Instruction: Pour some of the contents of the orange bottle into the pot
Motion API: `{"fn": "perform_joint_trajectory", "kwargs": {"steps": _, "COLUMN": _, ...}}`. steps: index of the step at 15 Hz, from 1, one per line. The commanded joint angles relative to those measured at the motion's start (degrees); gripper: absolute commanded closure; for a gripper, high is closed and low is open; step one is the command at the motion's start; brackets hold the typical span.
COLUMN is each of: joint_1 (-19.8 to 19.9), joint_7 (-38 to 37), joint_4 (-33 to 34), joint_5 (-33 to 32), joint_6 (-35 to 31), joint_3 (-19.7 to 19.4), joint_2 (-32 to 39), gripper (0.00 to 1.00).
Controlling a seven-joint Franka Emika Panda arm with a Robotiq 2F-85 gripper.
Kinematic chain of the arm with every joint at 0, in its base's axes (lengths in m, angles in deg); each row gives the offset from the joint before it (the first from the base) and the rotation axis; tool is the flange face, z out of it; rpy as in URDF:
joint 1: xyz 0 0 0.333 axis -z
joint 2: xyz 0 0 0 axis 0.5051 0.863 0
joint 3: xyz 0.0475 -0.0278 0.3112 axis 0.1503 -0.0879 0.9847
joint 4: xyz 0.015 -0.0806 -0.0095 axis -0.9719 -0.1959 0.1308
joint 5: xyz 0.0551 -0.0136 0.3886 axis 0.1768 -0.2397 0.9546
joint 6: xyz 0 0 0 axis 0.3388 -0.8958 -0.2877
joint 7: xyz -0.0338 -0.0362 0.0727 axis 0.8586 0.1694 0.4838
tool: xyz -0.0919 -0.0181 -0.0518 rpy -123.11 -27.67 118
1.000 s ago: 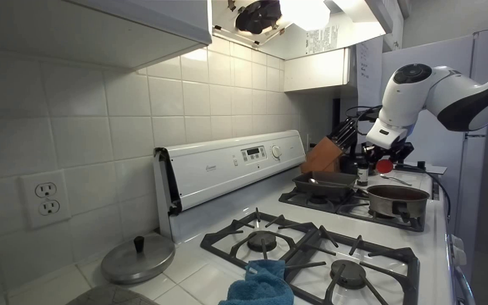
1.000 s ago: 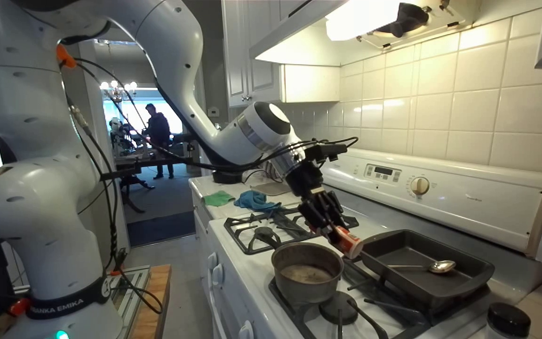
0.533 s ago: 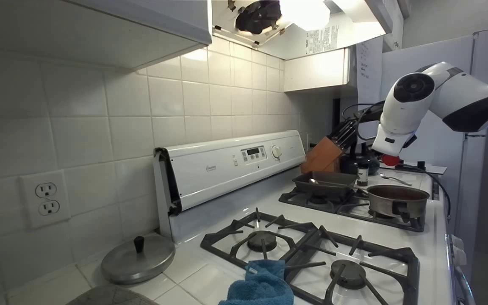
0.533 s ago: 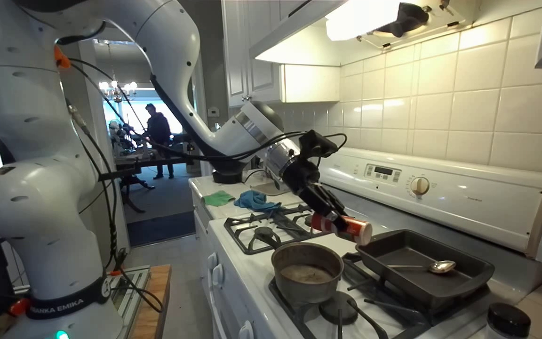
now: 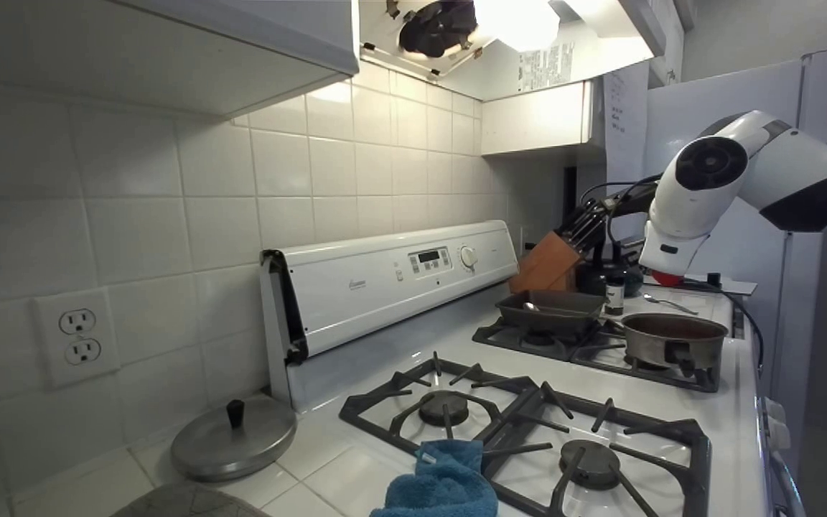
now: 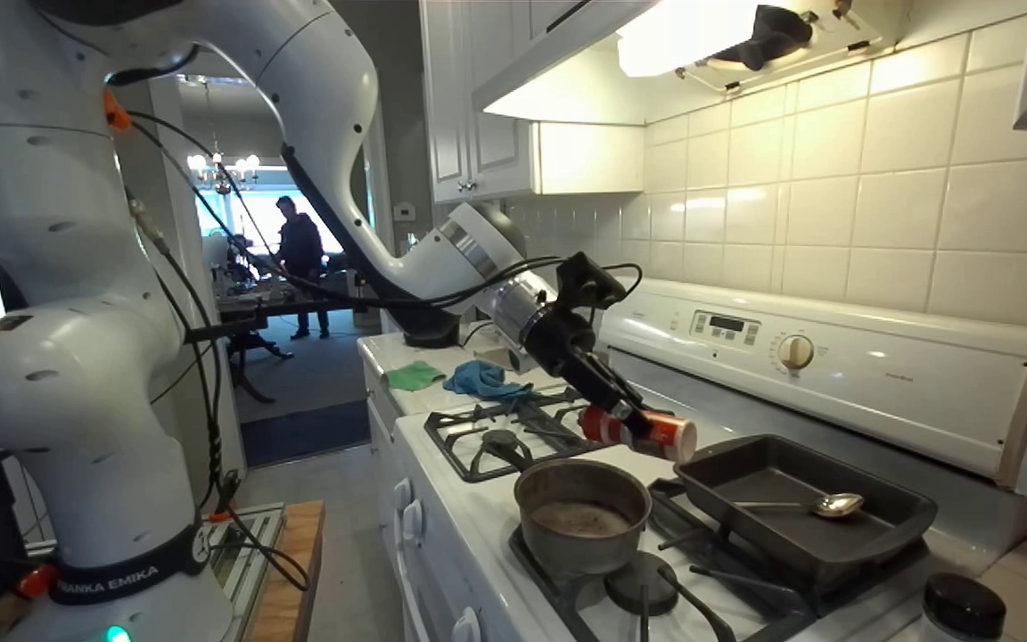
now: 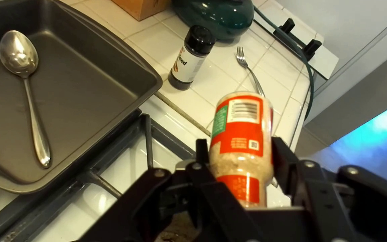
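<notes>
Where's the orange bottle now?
The orange bottle is held in the gripper, right of centre in the wrist view. In an exterior view it appears above and right of the pot, near the dark pan.

One orange bottle point(image 7: 240, 137), one pot point(image 6: 578, 537) and one lid point(image 5: 234, 441) are seen. One baking pan point(image 7: 79, 90), one spoon point(image 7: 35, 119), one fork point(image 7: 242, 61) and two cloths point(image 6: 485, 381) are counted.

Overexposed hood lamp point(image 6: 687, 36) (tiles point(image 6: 821, 214) aglow).
</notes>
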Motion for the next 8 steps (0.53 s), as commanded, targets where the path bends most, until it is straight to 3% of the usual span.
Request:
{"fn": "perform_joint_trajectory", "kwargs": {"steps": 1, "joint_1": -0.1, "joint_7": 0.0, "joint_4": 0.1, "joint_5": 0.1, "joint_6": 0.1, "joint_3": -0.1, "joint_2": 0.1, "gripper": 0.52}}
{"fn": "perform_joint_trajectory", "kwargs": {"steps": 2, "joint_1": -0.1, "joint_7": 0.0, "joint_4": 0.1, "joint_5": 0.1, "joint_6": 0.1, "joint_3": -0.1, "joint_2": 0.1, "gripper": 0.52}}
{"fn": "perform_joint_trajectory", "kwargs": {"steps": 3, "joint_1": -0.1, "joint_7": 0.1, "joint_4": -0.1, "joint_5": 0.2, "joint_6": 1.5, "joint_3": -0.1, "joint_2": 0.0, "gripper": 0.77}}
{"fn": "perform_joint_trajectory", "kwargs": {"steps": 8, "joint_1": -1.1, "joint_7": 0.5, "joint_4": 0.2, "joint_5": -0.8, "joint_6": 3.2, "joint_3": 1.1, "joint_2": 1.9, "gripper": 0.77}}
